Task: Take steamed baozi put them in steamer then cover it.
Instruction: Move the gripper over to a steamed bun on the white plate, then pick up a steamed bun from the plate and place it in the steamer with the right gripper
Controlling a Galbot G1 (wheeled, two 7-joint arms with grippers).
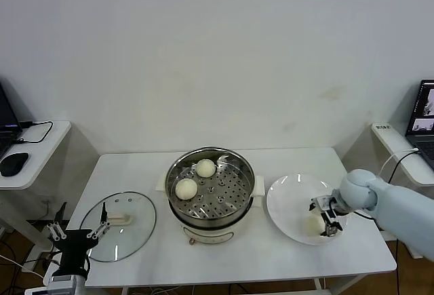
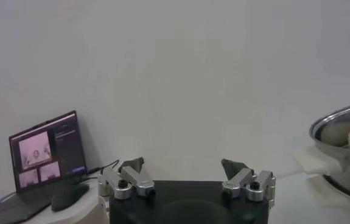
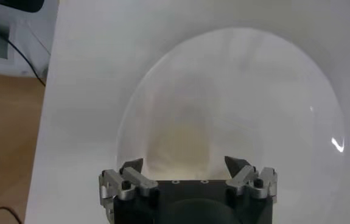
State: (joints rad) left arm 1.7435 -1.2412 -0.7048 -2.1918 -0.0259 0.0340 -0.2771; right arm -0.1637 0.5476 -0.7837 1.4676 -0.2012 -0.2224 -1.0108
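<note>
Two cream baozi point(image 1: 195, 178) in my uncovered steel steamer point(image 1: 211, 185), another bun point(image 1: 312, 224) on plate point(image 1: 288, 200)

Right hand point(image 1: 326, 219) reaches in from three o'clock, pointed down, fingers spread apart — left hand point(image 1: 76, 230) hangs parked at eight o'clock, fingers wide.

Steamer point(image 1: 211, 190) at table point(image 1: 271, 258) centre, two baozi point(image 1: 186, 188) inside toward its left, glass lid point(image 1: 121, 226) flat to the left, plate point(image 1: 288, 203) to the right, one baozi point(image 1: 312, 224) on it, right gripper point(image 1: 327, 222) over that bun, left gripper point(image 1: 76, 235) before the lid.
</note>
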